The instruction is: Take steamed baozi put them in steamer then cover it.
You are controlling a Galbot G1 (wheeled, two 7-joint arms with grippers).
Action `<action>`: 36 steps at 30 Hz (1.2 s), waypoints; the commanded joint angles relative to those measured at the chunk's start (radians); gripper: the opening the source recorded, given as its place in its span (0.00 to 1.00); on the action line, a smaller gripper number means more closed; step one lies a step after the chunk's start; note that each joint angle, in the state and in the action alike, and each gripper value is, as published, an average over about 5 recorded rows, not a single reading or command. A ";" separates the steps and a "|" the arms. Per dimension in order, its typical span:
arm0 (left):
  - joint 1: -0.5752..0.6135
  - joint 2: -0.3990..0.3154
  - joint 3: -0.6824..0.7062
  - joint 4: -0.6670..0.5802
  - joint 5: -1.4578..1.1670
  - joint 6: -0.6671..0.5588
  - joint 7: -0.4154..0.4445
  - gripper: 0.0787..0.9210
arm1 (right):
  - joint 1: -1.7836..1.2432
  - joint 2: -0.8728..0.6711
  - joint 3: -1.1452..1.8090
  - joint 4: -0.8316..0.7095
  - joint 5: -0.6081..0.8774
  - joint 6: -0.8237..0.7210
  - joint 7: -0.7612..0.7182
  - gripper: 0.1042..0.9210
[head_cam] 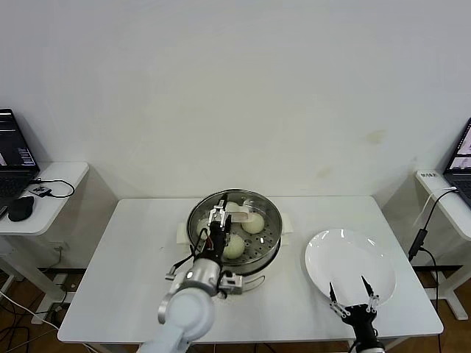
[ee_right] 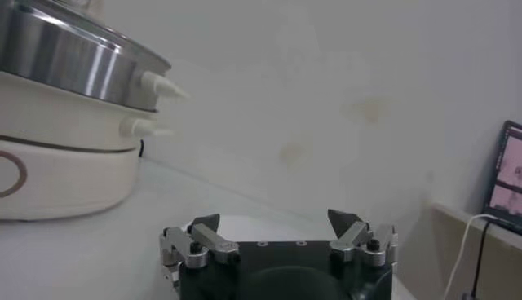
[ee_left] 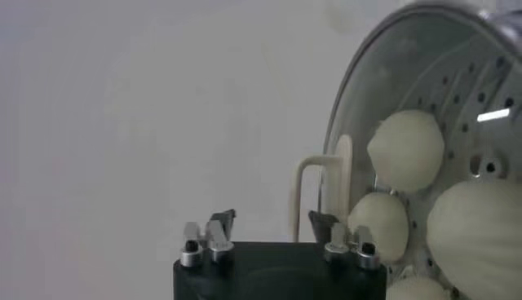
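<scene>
Even, bright, diffuse light; shadows faint. Glare streak on steamer [ee_left: 457,90] rim beyond left claw [ee_left: 273,224] (baozi [ee_left: 405,151] nearby soft, blurred). Wrist views hazy.

A plain white wall [head_cam: 235,88] fills the rear of the scene, carrying faint yellowish stains right of centre. A white rectangular table [head_cam: 132,279] stands in front of it. To the left, a white side desk [head_cam: 51,193] holds an open laptop [head_cam: 15,158], a black mouse [head_cam: 20,209] and a small black device with a cable. To the right, a second white desk [head_cam: 449,206] carries another laptop [head_cam: 462,158], partly cut off, with a cable [head_cam: 423,228] hanging over its edge. Wood-toned floor [head_cam: 22,294] shows under the left desk, with cables lying on it. Lighting is even and diffuse.
</scene>
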 commanded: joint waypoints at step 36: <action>0.766 0.090 -0.636 -0.002 -1.661 -0.576 -0.379 0.88 | -0.183 -0.075 -0.113 0.201 0.153 -0.188 -0.057 0.88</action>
